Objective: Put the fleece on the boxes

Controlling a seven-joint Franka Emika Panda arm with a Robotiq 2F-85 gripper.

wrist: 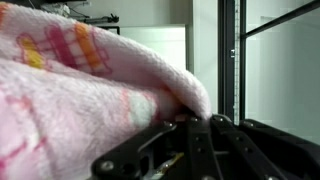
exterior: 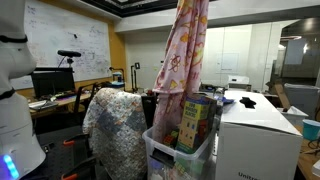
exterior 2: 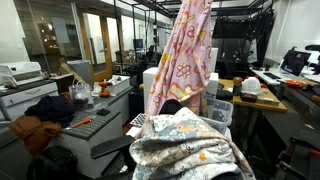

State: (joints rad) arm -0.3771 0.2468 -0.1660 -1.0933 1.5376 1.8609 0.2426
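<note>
One pink fleece [exterior: 186,55] hangs full-length from the gripper [wrist: 190,125], whose jaws appear pinched on its top fold, reaching down to the boxes [exterior: 196,120]; lowering should be slow and centred so the cloth settles across them.

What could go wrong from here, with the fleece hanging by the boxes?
The fleece hangs long and narrow from the gripper. If it is released here, it may slide off the boxes instead of draping over them. Its lower end could also snag the carton tops and tip them.
</note>
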